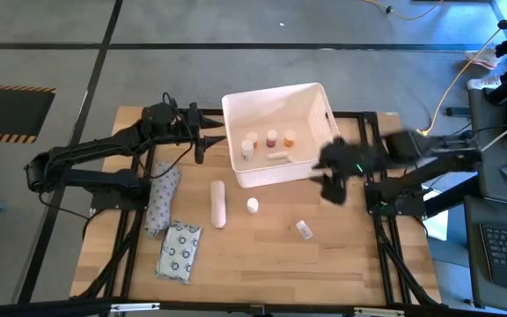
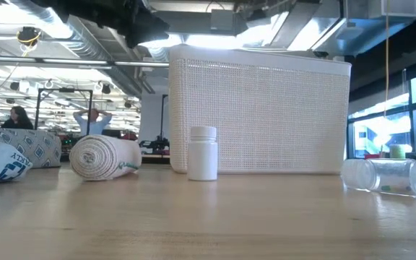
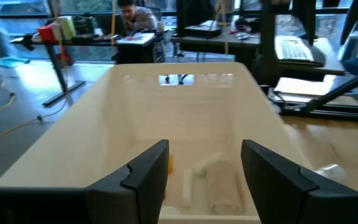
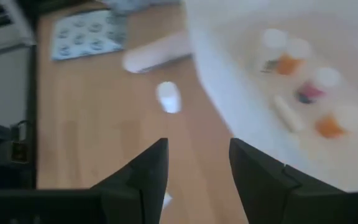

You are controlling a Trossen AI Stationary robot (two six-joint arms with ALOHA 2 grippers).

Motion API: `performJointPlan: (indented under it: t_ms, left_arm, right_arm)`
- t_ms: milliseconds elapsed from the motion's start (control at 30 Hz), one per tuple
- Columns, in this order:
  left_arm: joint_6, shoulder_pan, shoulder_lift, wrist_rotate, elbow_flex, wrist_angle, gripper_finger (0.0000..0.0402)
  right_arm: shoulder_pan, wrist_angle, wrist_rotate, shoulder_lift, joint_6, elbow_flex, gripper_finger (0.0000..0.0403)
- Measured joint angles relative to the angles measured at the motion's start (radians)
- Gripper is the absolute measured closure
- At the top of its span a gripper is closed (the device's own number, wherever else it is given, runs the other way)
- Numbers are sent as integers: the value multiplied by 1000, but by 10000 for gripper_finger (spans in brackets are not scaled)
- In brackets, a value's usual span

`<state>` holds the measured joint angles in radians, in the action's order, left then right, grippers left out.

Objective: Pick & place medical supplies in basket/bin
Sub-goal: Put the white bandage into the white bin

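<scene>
The white bin stands at the table's far middle. It holds four small capped bottles and a small white tube. On the wood near it lie a white roll, a small upright white bottle, a clear vial on its side and a ring-patterned packet. My left gripper is open and hovers at the bin's left rim, looking into the bin. My right gripper is open above the table by the bin's near right corner, over bare wood.
A grey patterned pouch lies left of the roll. In the low view the bottle stands in front of the bin wall, with the roll to its left and the vial to its right. Bare wood lies toward the near edge.
</scene>
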<state>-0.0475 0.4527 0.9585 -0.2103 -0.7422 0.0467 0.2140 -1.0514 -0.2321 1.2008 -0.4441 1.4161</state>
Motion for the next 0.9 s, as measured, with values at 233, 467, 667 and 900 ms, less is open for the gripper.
performJointPlan:
  t_ms: [233, 467, 667, 900]
  left_arm:
    - [0, -80, 0, -2, -45, 2, 208]
    - [-6, -193, 36, -1, -106, 3, 203]
    - [10, -271, 118, 6, -139, 121, 182]
    - [45, -311, 168, 9, -140, 242, 184]
  right_arm:
    - [227, 425, -87, -146, -4, -422, 232]
    - [255, 634, -89, -150, 66, -677, 232]
    - [255, 766, -90, -150, 112, -800, 232]
    - [255, 937, -90, -150, 151, -863, 232]
